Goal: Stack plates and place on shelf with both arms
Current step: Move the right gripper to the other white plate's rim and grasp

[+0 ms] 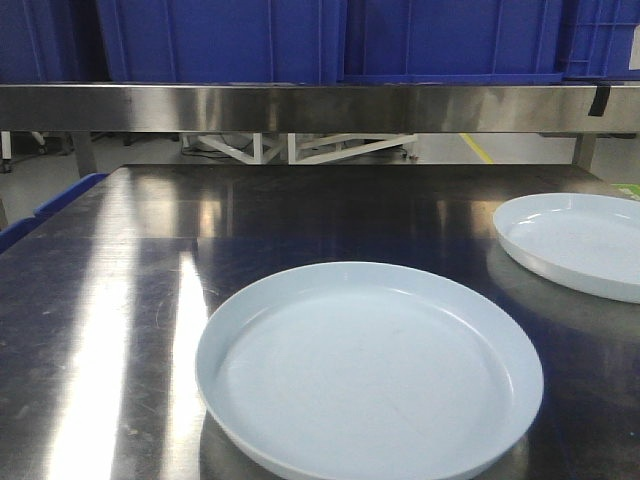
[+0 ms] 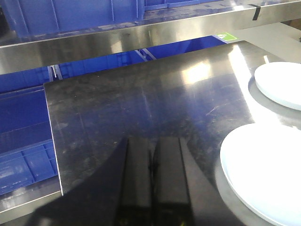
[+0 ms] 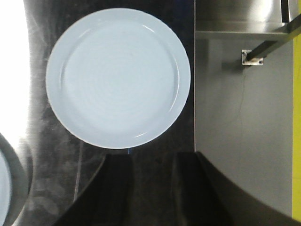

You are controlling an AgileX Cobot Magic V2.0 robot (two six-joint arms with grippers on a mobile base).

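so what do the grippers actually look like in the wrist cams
Both look plain matte black. The left gripper shows two flat, rectangular finger blocks with squared tips. The right gripper shows two broader dark fingers whose outer edges flare out toward the wrist. No cables, labels or clear markings show in either wrist view. The arms behind the grippers are out of frame.

Plates (image 1: pixel 370 370) glossy, smooth; tabletop (image 1: pixel 120 300) scratched steel; crates (image 1: pixel 220 40) ribbed plastic

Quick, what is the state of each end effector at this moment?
Left end effector: closed, holding nothing.
Right end effector: open, holding nothing.
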